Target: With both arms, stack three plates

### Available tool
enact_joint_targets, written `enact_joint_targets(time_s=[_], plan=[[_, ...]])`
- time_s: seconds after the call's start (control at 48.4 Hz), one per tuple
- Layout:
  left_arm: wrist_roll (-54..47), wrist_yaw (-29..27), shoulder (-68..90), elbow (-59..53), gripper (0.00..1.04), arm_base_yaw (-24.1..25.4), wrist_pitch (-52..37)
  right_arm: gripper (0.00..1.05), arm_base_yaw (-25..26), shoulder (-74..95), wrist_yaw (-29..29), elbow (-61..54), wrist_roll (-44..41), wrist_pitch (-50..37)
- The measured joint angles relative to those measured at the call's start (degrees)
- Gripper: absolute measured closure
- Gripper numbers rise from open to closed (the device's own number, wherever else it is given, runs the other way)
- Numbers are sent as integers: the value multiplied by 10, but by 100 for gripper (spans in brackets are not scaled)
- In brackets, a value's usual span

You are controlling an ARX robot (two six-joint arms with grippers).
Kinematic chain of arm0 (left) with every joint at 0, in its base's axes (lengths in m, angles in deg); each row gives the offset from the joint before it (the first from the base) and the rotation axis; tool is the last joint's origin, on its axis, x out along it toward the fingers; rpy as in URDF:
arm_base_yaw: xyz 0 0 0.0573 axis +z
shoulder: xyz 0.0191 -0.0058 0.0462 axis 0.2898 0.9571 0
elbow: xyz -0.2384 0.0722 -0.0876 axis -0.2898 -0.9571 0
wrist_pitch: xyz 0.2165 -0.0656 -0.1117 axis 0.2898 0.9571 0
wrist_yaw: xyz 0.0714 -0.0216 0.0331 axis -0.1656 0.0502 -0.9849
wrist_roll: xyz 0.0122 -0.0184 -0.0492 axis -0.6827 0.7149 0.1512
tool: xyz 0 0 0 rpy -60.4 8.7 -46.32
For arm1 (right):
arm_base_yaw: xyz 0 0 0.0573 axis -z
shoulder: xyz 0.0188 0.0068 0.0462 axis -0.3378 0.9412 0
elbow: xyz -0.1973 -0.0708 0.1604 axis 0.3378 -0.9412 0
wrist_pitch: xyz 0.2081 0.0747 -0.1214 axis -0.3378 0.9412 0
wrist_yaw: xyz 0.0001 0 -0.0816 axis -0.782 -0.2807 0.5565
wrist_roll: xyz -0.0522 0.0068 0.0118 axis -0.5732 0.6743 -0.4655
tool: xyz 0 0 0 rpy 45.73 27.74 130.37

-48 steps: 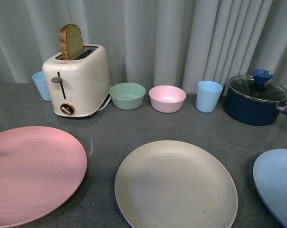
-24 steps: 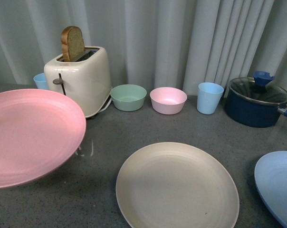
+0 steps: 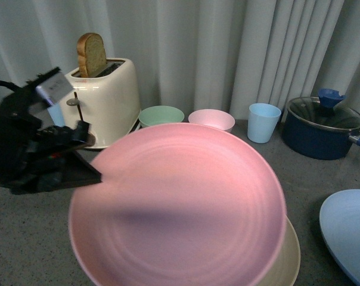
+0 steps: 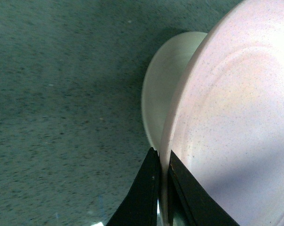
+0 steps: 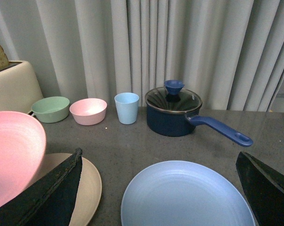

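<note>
Here, the left tool (image 4: 161, 162), pinching the round matte pink plate (image 3: 180, 205) by its rim, holds it above the beige-cream plate (image 4: 168, 89) for stacking, while the right tool (image 5: 158, 197) hangs spread wide over the light blue plate (image 5: 186, 195).

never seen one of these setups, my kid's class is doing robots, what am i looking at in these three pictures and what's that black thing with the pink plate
It is a robot with two black arms, each ending in an end effector that pinches things. One picture looks forward from the robot's body; the other two come from cameras on its left and right wrists.

The black thing is the left end effector. It is clamped on the rim of the pink plate and holds it above the beige plate, which lies on the grey counter. The left wrist picture shows that pinch up close.

The right wrist picture shows the right end effector open, over the light blue plate.

Behind stand a toaster with bread, a mint bowl, a pink bowl, a blue cup and a lidded blue pot.
</note>
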Motion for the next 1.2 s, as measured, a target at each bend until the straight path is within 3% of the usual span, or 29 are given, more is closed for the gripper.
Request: enact_joint_targets(time_s=[0.207, 0.372, 0.682, 1.198], plan=[[50, -48, 68, 33, 101, -68, -14, 8, 0, 0, 0, 0, 0, 0], [67, -66, 100, 59, 101, -85, -14, 8, 0, 0, 0, 0, 0, 0], [82, -112, 143, 87, 101, -104, -13, 8, 0, 0, 0, 0, 0, 0], [87, -129, 176, 108, 101, -108, -11, 8, 0, 0, 0, 0, 0, 0]])
